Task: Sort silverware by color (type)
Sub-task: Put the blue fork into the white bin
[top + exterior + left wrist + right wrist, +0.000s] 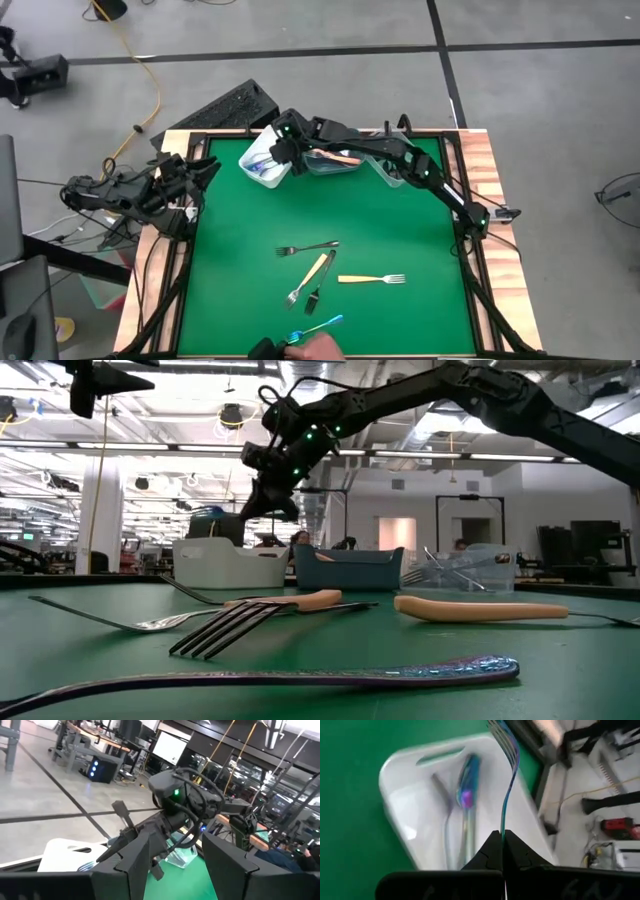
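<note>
Surface: a green mat [400,230] on a wood-edged table, with open workshop floor around it and three small bins along the far edge.

Right gripper [502,838]: its fingers are pressed together on the end of a thin iridescent blue fork [509,780], which it holds over the white bin [262,160], tines pointing away from the fingers.

White bin contents: directly beneath the right gripper lie at least two utensils [465,795], one with the same blue-purple sheen as the held fork.

Other bins: just beside the right gripper, along the same far edge, the grey-blue bin [348,568] holds a peach-handled piece, and the clear bin [462,568] holds several metal ones; a count is not possible.

Left gripper [200,172]: fingers spread and empty, parked at the table's left edge, well apart from the bins.

Left on the mat: well apart from both grippers, near the front, a dark fork [306,247], a peach-handled fork [310,277], a small dark piece [314,298] touching it, and a yellow-orange fork [372,279].

Person: a hand [318,348] at the front edge beside a blue utensil [318,326].

Progress: judged well under way; the held fork awaits release and about five pieces are unsorted.
</note>
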### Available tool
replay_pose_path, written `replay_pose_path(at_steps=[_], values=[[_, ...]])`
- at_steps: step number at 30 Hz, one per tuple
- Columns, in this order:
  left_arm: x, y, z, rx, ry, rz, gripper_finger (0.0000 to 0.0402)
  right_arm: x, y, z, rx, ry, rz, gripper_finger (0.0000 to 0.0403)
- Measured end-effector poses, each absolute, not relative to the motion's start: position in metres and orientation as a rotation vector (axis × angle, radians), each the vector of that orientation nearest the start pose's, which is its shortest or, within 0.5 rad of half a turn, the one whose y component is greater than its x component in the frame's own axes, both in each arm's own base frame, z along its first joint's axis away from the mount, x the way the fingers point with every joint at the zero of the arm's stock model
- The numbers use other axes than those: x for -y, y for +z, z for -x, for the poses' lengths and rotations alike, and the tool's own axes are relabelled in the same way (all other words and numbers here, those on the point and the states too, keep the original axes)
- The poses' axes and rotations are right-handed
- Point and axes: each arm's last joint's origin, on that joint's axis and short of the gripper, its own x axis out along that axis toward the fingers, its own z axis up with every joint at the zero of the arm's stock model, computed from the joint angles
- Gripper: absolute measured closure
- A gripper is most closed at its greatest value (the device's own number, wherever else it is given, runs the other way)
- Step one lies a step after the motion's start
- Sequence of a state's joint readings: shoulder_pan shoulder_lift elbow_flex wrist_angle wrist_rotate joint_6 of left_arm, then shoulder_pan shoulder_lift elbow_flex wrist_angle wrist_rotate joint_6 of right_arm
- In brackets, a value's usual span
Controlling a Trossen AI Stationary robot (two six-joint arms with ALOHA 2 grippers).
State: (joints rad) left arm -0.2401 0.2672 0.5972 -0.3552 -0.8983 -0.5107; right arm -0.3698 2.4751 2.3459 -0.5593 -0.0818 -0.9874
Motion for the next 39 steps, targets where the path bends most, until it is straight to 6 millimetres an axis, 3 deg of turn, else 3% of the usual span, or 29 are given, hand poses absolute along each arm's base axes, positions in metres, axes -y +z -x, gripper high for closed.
replay_pose_path(at_steps=[8, 39], values=[[-0.007, 0.307, -0.067, 0.152, 0.665, 0.477, 0.0237, 0.213, 0.212, -0.513, -0.84, 0.034, 0.755, 0.0396], [-0.008, 0.305, -0.066, 0.14, 0.685, 0.469, 0.0237, 0.216, 0.221, -0.519, -0.683, 0.06, 0.762, 0.0391]])
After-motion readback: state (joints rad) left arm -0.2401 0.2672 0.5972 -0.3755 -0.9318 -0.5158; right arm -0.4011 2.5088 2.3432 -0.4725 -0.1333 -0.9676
